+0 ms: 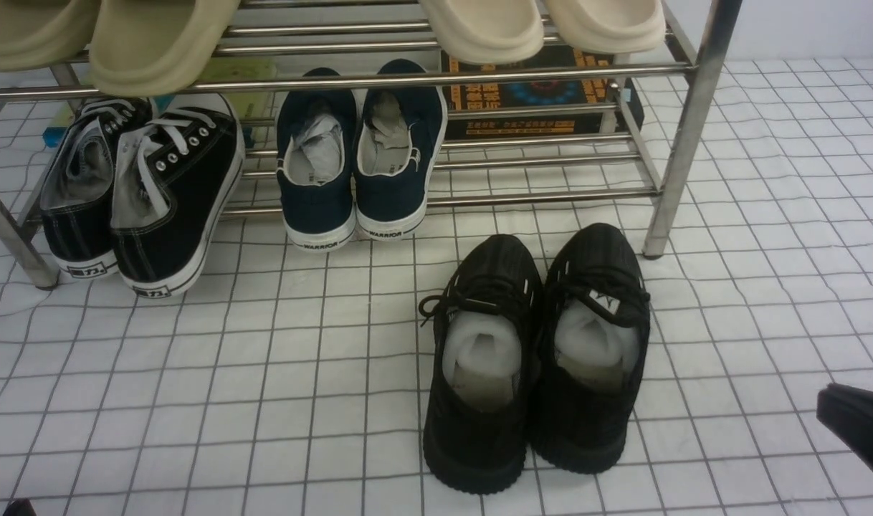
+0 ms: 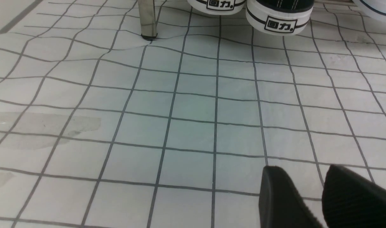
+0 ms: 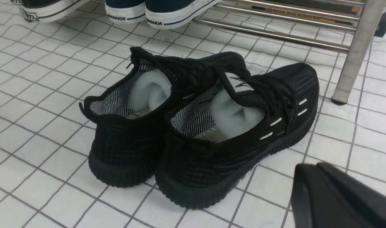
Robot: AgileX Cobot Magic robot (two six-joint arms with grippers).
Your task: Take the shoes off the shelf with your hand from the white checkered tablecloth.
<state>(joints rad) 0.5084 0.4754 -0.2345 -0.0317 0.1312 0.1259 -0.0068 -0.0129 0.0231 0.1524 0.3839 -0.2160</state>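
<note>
right fingers [image 3: 338, 193] closed, empty, beside shoes [image 3: 199, 126]

A pair of black canvas sneakers [image 1: 139, 193] with white laces and white soles leaned heel-down at the left end of the lower tier, their heel tags facing the camera. Just beside them, toward the middle, stood a pair of navy slip-ons [image 1: 361, 154] marked WARRIOR on the white heel band, each stuffed with grey paper. On the upper tier two pairs of beige foam slippers rested, one pair [image 1: 99, 36] at the left end and the other [image 1: 544, 25] toward the right. Behind the lower rails lay a dark box [image 1: 537, 97] printed with orange and blue graphics.
</note>
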